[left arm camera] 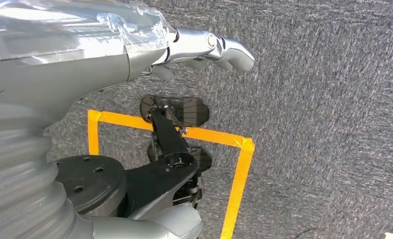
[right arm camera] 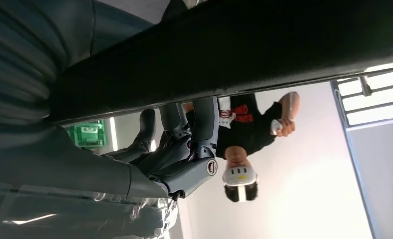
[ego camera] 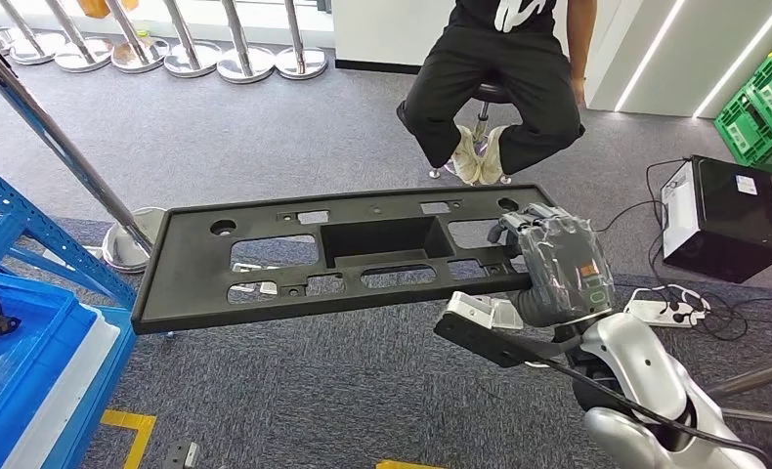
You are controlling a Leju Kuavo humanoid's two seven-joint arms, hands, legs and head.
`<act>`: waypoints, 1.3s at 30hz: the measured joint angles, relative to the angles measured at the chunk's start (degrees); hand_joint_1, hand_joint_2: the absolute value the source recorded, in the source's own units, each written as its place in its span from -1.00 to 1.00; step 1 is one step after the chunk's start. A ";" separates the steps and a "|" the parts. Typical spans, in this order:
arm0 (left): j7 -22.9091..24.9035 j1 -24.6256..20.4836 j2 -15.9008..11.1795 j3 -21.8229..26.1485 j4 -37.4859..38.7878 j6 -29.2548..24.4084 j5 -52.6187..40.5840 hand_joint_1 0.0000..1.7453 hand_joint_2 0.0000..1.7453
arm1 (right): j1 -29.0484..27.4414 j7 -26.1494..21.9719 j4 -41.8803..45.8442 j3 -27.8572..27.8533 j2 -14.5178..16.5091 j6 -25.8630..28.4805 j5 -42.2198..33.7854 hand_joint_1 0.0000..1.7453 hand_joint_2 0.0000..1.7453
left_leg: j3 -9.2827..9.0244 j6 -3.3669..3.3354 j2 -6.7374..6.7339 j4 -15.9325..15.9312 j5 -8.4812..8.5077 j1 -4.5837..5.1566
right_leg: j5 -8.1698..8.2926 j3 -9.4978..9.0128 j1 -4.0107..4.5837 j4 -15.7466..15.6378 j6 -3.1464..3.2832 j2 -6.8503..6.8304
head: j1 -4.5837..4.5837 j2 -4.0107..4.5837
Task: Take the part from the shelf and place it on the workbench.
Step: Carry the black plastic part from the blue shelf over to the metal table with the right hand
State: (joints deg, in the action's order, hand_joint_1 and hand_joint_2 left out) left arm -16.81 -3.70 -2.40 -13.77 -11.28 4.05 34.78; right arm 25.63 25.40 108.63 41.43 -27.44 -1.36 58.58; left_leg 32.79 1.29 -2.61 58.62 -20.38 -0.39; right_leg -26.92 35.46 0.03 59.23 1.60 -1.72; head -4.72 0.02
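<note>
Head view: one long black part, a flat moulded panel with a deep rectangular recess at its centre and several cut-out openings, is carried in the air above the grey carpet, roughly level and running from the blue shelf on the left to the right hand on the right. The right hand, wrapped in clear plastic film, grips the panel's right end, its fingers closed over the near edge. The panel's left end overhangs the shelf's edge; whether it touches the shelf cannot be told.

Right wrist view: the dark fingers curl over the top side of the black part, which crosses the frame as one broad band.

Left wrist view: the left hand hangs over the carpet beside one outline of orange tape, holding nothing, its visible fingers extended.

One person sits on a stool beyond the panel. One black box with cables stands to the right, a white power strip near it. Several chrome stanchion bases line the far edge, and green crates stand at far right.
</note>
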 joint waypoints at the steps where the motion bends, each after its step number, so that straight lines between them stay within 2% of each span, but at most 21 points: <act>1: 0.03 -0.01 0.00 -0.01 0.00 -0.01 0.03 -1.00 1.00 | 0.03 0.01 0.00 0.00 0.01 0.00 -0.02 1.00 1.00 | -0.07 0.30 -0.23 -0.03 -0.02 0.05 | 0.13 0.09 0.17 -0.12 0.31 0.45 | 0.13 0.00; 4: 0.05 -0.09 0.01 -0.04 0.00 -0.01 0.07 -1.00 1.00 | 0.21 0.00 0.00 -0.01 0.02 0.02 -0.02 1.00 1.00 | 0.26 1.19 0.28 1.62 -1.49 -0.16 | 0.55 -0.19 -0.09 -0.81 1.26 1.30 | 0.71 0.00; 7: 0.05 0.04 0.02 -0.08 0.00 -0.01 0.08 -1.00 1.00 | 0.44 0.01 -0.01 0.00 0.03 0.02 -0.02 1.00 1.00 | 4.56 1.61 1.89 11.62 -6.70 -0.30 | 0.68 -0.32 -0.11 -1.02 1.89 2.06 | 1.73 0.00; 9: 0.05 0.21 0.02 -0.12 0.00 -0.01 0.10 -1.00 1.00 | 0.44 0.02 -0.02 0.03 0.03 0.01 -0.02 1.00 1.00 | 6.96 1.74 2.12 16.44 -7.88 -0.33 | 0.64 -0.29 -0.04 -0.87 1.96 2.96 | 2.29 0.00; 11: 0.05 0.25 0.02 -0.18 0.00 -0.01 0.13 -1.00 1.00 | 0.44 0.03 -0.02 0.05 0.05 0.01 -0.02 1.00 1.00 | 5.74 1.71 2.29 13.37 -5.03 -0.40 | 0.58 -0.28 -0.08 -0.59 1.90 3.99 | 2.81 0.00; 13: 0.05 0.26 0.02 -0.34 0.00 -0.01 0.15 -1.00 1.00 | 0.46 0.11 -0.02 0.05 0.07 0.02 -0.02 1.00 1.00 | 2.62 1.54 4.22 5.87 -1.33 -0.67 | 0.38 -0.06 -0.03 -0.08 1.60 4.98 | 3.38 0.00; 15: 0.05 0.30 0.02 -0.54 0.00 -0.01 0.15 -1.00 1.00 | 0.49 0.30 -0.02 0.05 0.07 0.03 0.00 1.00 1.00 | 1.09 1.17 5.94 1.60 -0.05 -0.83 | 0.33 0.43 -0.05 0.31 1.03 5.95 | 3.54 0.00; 17: 0.07 0.30 0.03 -0.67 0.00 0.01 0.15 -1.00 1.00 | 0.45 0.49 -0.02 0.05 0.05 0.04 0.04 1.00 1.00 | 1.05 0.52 5.44 1.02 -0.05 -0.67 | 0.55 0.77 -0.25 0.28 0.35 6.89 | 3.37 0.00; 18: 0.06 0.26 0.04 -0.73 0.00 0.02 0.15 -1.00 1.00 | 0.38 0.60 -0.02 0.05 0.04 0.05 0.08 1.00 1.00 | 0.92 0.13 4.94 0.70 0.13 -0.65 | 0.38 0.93 -0.31 0.52 0.05 6.75 | 3.28 0.00; 20: 0.05 0.11 0.05 -0.81 0.00 0.06 0.16 -1.00 1.00 | 0.31 0.82 -0.01 0.05 -0.01 0.07 0.16 1.00 1.00 | 0.64 -0.59 3.96 -0.02 0.54 -0.69 | -1.58 2.35 -0.31 3.56 -0.46 5.00 | 2.66 0.00; 22: 0.05 0.11 0.05 -0.84 0.00 0.08 0.17 -1.00 1.00 | 0.17 0.96 -0.01 0.05 -0.02 0.08 0.24 1.00 1.00 | 0.53 -0.93 3.04 -0.26 0.64 -0.52 | -5.09 5.63 -0.44 10.55 -0.84 2.85 | 1.67 0.00; 24: 0.05 0.20 0.06 -0.87 0.00 0.08 0.17 -1.00 1.00 | -0.08 0.99 -0.02 0.05 -0.02 0.07 0.26 1.00 1.00 | 0.50 -1.01 2.08 -0.24 0.54 -0.35 | -6.53 8.14 -0.65 15.72 -1.02 2.26 | 1.01 0.00; 25: 0.05 0.20 0.07 -0.89 0.00 0.09 0.17 -1.00 1.00 | -0.16 1.00 -0.02 0.05 -0.02 0.07 0.26 1.00 1.00 | 0.43 -0.99 1.62 -0.22 0.45 -0.32 | -5.71 7.95 -0.70 15.33 -1.01 2.16 | 0.71 0.00; 26: 0.05 0.16 0.07 -0.90 0.00 0.10 0.17 -1.00 1.00 | -0.19 1.00 -0.02 0.05 -0.02 0.07 0.26 1.00 1.00 | 0.31 -0.92 1.22 -0.21 0.33 -0.31 | -4.02 6.64 -0.72 12.72 -0.93 1.99 | 0.41 0.00; 27: 0.05 0.11 0.07 -0.91 0.00 0.11 0.17 -1.00 1.00 | -0.19 1.00 -0.02 0.05 -0.02 0.08 0.27 1.00 1.00 | 0.14 -0.79 0.86 -0.19 0.17 -0.30 | -2.04 4.54 -0.68 8.66 -0.78 1.51 | 0.13 0.00; 29: 0.05 0.04 0.07 -0.92 0.00 0.14 0.17 -1.00 1.00 | -0.15 1.00 -0.01 0.05 -0.02 0.09 0.27 1.00 1.00 | -0.13 -0.36 0.33 -0.10 -0.16 -0.10 | 0.09 1.07 -0.15 1.84 -0.24 0.16 | -0.30 0.00; 31: 0.05 0.04 0.07 -0.93 0.00 0.15 0.17 -1.00 1.00 | -0.14 1.01 0.00 0.05 -0.03 0.10 0.29 1.00 1.00 | -0.30 0.17 -0.21 -0.10 -0.36 0.06 | 0.04 0.23 0.36 -0.11 0.27 -0.16 | -0.22 0.00; 34: 0.05 -0.05 0.06 -0.94 0.00 0.16 0.17 -1.00 1.00 | -0.11 1.03 0.04 0.04 -0.04 0.11 0.38 1.00 1.00 | -0.42 1.06 -0.07 0.80 -1.37 -0.10 | 0.32 -0.04 0.11 -0.72 1.08 0.90 | 0.43 0.00; 36: 0.05 -0.04 0.06 -0.95 0.00 0.17 0.18 -1.00 1.00 | -0.04 1.03 0.08 0.04 -0.04 0.11 0.41 1.00 1.00 | 1.59 1.42 1.32 5.69 -4.31 -0.25 | 0.46 -0.31 -0.06 -1.02 1.63 1.40 | 1.10 0.00; 38: 0.05 0.09 0.07 -0.97 0.00 0.17 0.30 -1.00 1.00 | -0.02 1.03 0.09 0.05 -0.03 0.09 0.42 1.00 1.00 | 5.35 1.55 2.01 13.33 -7.64 -0.26 | 0.40 -0.31 0.06 -0.95 1.92 2.14 | 1.87 0.00; 39: 0.05 0.15 0.07 -0.98 0.00 0.16 0.43 -1.00 1.00 | -0.03 1.03 0.09 0.05 -0.02 0.08 0.42 1.00 1.00 | 6.75 1.57 2.10 15.92 -8.23 -0.26 | 0.37 -0.31 0.11 -0.86 1.98 2.61 | 2.16 0.00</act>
State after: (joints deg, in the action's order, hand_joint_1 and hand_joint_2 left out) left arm -16.76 -3.55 -2.34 -14.75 -11.28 4.21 35.21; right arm 25.60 26.43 108.72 41.48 -27.46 -1.28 58.99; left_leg 39.53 2.87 -0.52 74.54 -28.61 -0.64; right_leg -26.55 35.15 0.14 58.36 3.58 0.89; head -2.56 0.02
